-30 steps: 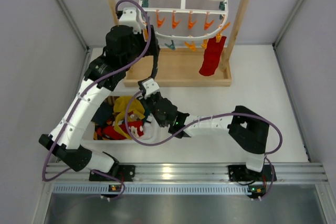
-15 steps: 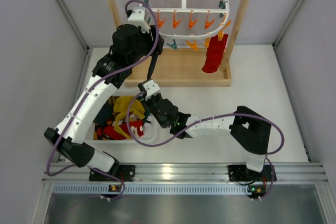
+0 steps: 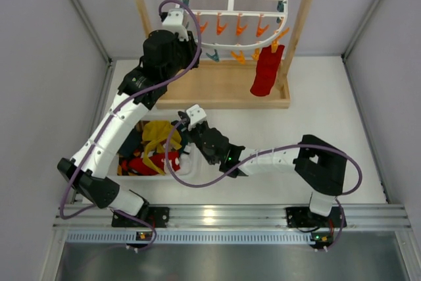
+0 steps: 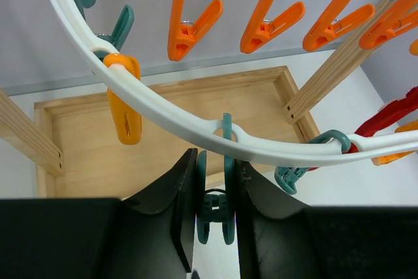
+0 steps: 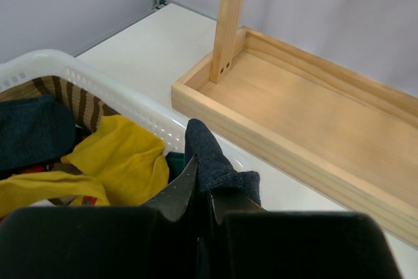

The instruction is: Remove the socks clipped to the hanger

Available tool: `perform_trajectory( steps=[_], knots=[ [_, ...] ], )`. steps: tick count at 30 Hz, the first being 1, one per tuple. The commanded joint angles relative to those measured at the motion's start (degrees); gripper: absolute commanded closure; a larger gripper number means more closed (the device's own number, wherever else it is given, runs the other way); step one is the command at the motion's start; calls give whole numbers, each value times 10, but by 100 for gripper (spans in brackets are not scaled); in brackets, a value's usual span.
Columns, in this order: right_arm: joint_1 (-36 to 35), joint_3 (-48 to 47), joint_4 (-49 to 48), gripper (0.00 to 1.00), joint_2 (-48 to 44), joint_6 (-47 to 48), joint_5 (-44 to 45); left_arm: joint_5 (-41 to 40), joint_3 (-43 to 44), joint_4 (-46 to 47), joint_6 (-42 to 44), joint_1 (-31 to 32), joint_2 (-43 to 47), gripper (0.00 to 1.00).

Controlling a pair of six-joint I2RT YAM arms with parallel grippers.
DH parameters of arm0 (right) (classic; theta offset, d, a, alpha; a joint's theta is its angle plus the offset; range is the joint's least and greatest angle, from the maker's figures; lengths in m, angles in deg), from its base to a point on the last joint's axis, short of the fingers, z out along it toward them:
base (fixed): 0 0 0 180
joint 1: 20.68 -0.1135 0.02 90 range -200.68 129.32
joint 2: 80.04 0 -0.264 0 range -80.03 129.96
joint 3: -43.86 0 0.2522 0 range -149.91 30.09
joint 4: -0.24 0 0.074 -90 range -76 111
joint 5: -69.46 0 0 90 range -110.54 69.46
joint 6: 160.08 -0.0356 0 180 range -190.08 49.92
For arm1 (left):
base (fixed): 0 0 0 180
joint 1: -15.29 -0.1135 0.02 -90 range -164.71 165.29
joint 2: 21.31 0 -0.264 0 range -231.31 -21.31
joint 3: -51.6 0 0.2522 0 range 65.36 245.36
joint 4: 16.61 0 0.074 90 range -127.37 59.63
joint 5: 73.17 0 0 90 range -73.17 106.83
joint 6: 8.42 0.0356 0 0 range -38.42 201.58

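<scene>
The left gripper (image 4: 214,178) is clamped on a teal peg (image 4: 213,210) that hangs from the white rim of the hanger (image 4: 163,112). The rim curves just above the fingertips. The red sock (image 3: 266,72) hangs clipped to the hanger, well to the right of this gripper.

The right gripper (image 5: 204,184) is closed on the dark navy sock (image 5: 210,151), whose free end protrudes beyond the fingertips. The mustard yellow sock (image 5: 121,158) lies in the white basket (image 5: 98,86), just left of this gripper.
</scene>
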Motion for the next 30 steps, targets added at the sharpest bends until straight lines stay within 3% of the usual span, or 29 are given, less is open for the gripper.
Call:
perform_trajectory(
  steps=[1, 7, 10, 16, 24, 30],
  knots=[
    [-14, 25, -24, 100, -56, -16, 1, -14, -7, 46, -2, -3, 8, 79],
    [-18, 66, 27, 100, -135, -24, -32, -56, -67, 43, -24, -4, 62, 25],
    [-17, 74, 69, 100, -169, -24, -47, -101, -113, 41, -21, -4, 108, 3],
    [-5, 70, 141, 100, -201, -39, -90, -198, -169, -38, -28, -6, 182, 2],
    [7, 27, 213, 100, -198, -69, -172, -324, -131, -204, -62, -6, 257, 2],
    [7, -3, 236, 100, -183, -77, -233, -300, -138, -218, -25, -6, 343, 2]
  ],
)
